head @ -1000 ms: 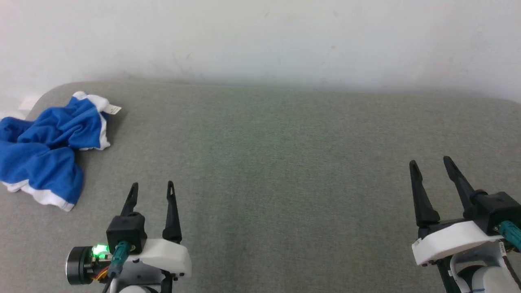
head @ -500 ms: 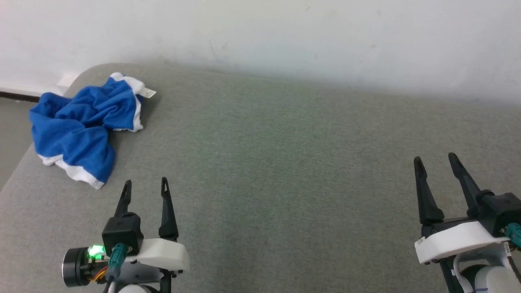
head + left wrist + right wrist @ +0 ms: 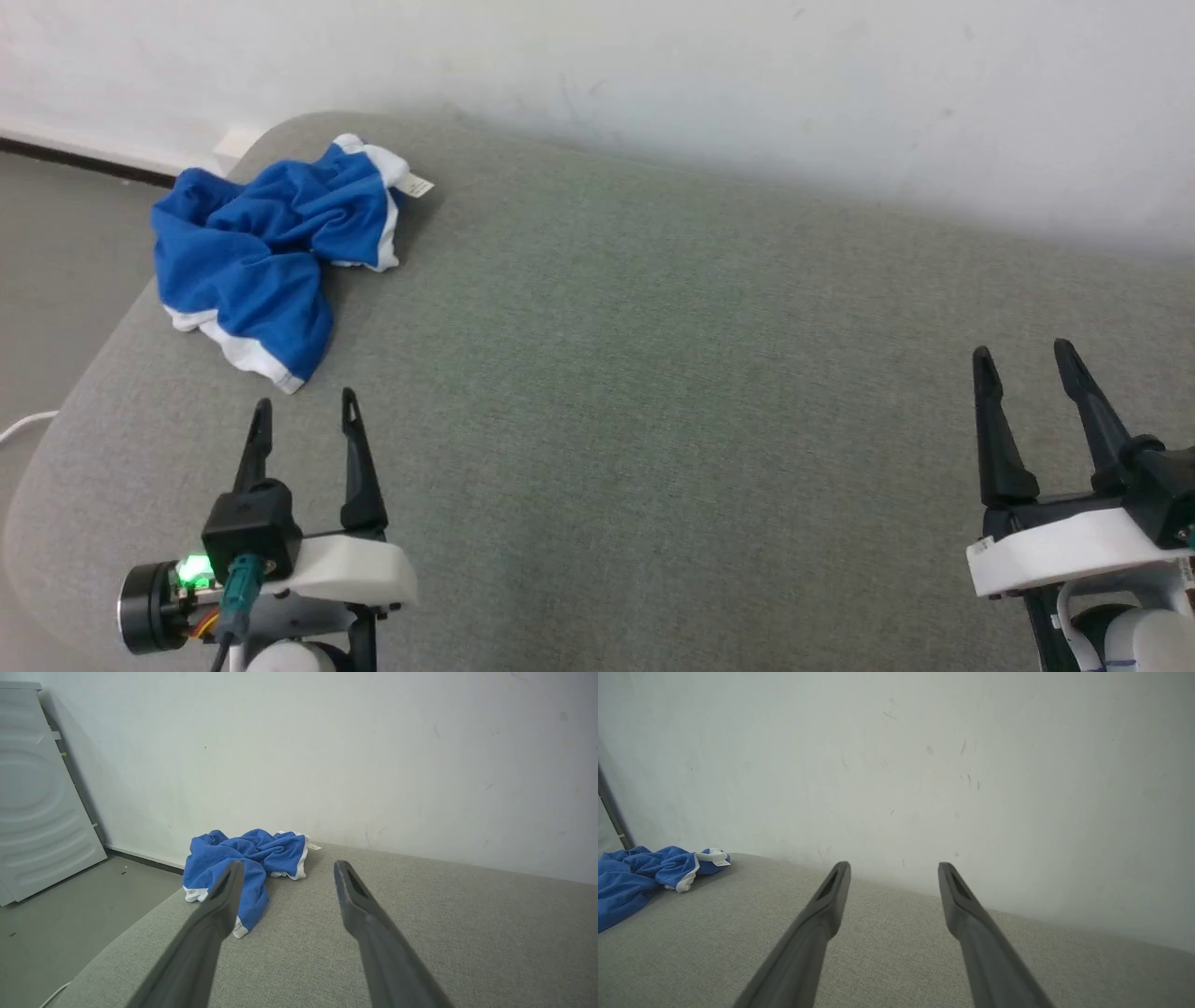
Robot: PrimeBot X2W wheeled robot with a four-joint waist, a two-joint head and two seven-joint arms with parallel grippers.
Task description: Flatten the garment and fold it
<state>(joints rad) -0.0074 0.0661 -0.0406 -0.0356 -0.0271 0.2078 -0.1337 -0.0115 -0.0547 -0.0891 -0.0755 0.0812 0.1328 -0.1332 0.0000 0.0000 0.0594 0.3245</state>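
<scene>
The garment (image 3: 266,252) is a crumpled heap of royal-blue fabric with white trim and a small white label, lying at the far left corner of the grey padded surface (image 3: 653,373). The left wrist view has the garment (image 3: 247,858) ahead and slightly left; the right wrist view has it (image 3: 640,877) at the far left. My left gripper (image 3: 303,411) stands open just short of the heap, apart from it, with nothing between its fingers. My right gripper (image 3: 1022,355) is open over bare surface at the lower right, far from the fabric.
A pale wall (image 3: 747,84) runs along the back of the surface. The surface's rounded left edge drops to grey floor (image 3: 47,271), where a white cable (image 3: 23,427) lies. A white ribbed panel (image 3: 37,802) leans against the wall at the left.
The head camera has turned left, so the whole picture slid right and the floor came into view. Both grippers stay open and drift slightly apart in the picture.
</scene>
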